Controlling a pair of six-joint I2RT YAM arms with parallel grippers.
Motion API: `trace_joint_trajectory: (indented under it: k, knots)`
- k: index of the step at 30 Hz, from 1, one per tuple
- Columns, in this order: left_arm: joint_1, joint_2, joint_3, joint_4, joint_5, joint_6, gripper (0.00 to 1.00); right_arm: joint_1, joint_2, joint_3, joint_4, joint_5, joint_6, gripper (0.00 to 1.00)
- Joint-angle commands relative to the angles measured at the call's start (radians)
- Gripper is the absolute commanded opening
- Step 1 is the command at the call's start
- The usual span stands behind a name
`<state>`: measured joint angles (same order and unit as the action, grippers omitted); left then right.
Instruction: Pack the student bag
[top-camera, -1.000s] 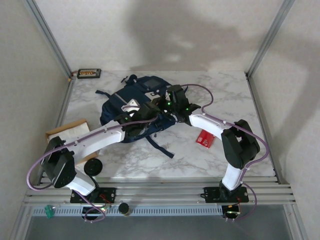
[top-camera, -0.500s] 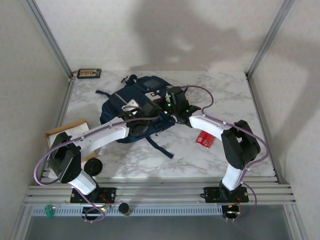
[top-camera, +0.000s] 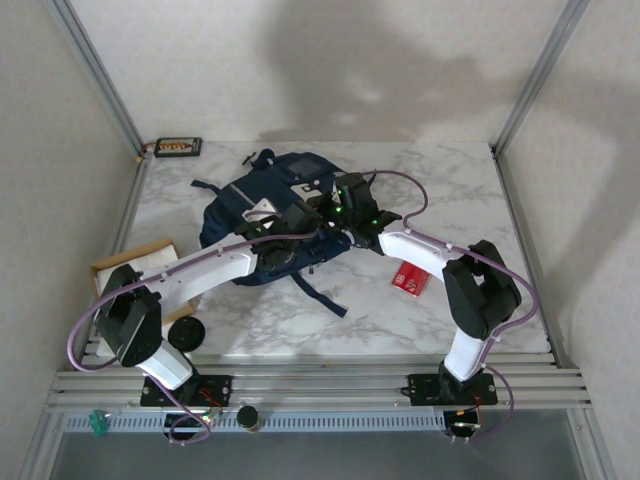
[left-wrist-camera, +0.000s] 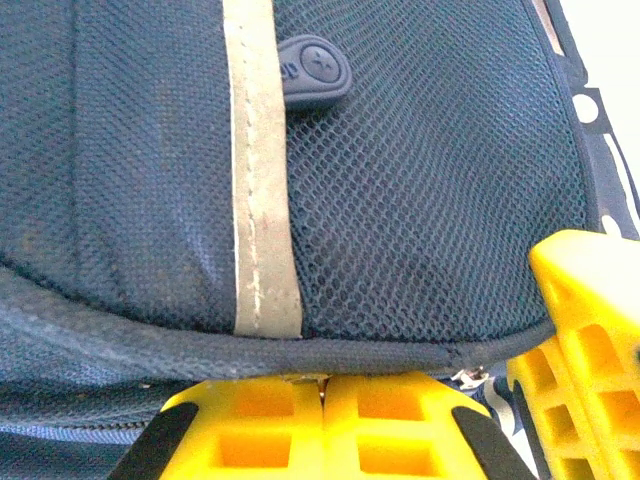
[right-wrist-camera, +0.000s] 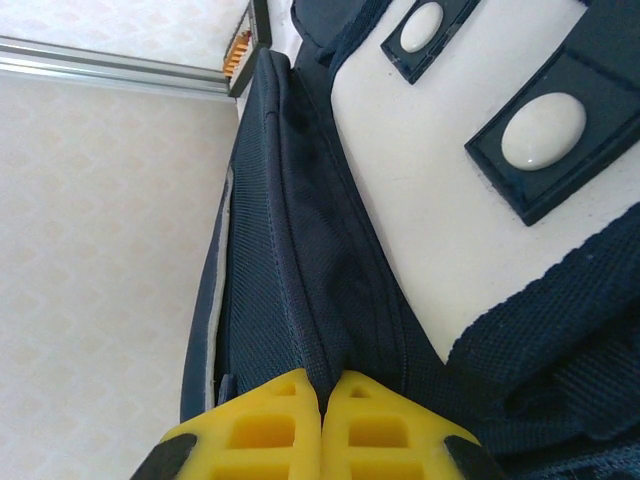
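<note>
**Marble table with a backpack and a few small things**

A white marble table (top-camera: 470, 190) with grey veins stands inside a metal frame. The navy student bag (top-camera: 228, 215) lies on its far left half, with one strap trailing toward the near edge. A small red packet (top-camera: 410, 278) lies right of centre, apart from the bag. A cardboard box (top-camera: 135, 262) rests at the left edge, with a black round object (top-camera: 188, 335) near it. A black tray (top-camera: 178, 147) sits at the far left corner.
</note>
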<state>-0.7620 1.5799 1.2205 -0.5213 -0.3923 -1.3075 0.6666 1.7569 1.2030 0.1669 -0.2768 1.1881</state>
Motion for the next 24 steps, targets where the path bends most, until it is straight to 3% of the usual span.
trace_joint_trajectory:
  k: [1, 10, 17, 21, 24]
  knots:
    - [0.018, -0.055, -0.024, -0.035, -0.017, 0.026, 0.00, 0.014, -0.075, 0.002, 0.080, -0.014, -0.028, 0.00]
    - [0.020, -0.227, -0.152, -0.043, 0.144, 0.169, 0.00, -0.068, -0.111, -0.025, 0.037, -0.061, -0.080, 0.00]
    - [0.077, -0.242, -0.167, -0.130, 0.128, 0.351, 0.00, -0.151, -0.135, -0.027, -0.091, -0.086, -0.218, 0.00]
    - [0.090, -0.248, -0.184, -0.037, 0.248, 0.472, 0.00, -0.204, -0.106, 0.015, -0.175, -0.092, -0.281, 0.00]
    - [0.079, -0.235, -0.196, 0.062, 0.319, 0.518, 0.00, -0.172, -0.110, 0.024, -0.176, -0.042, -0.284, 0.00]
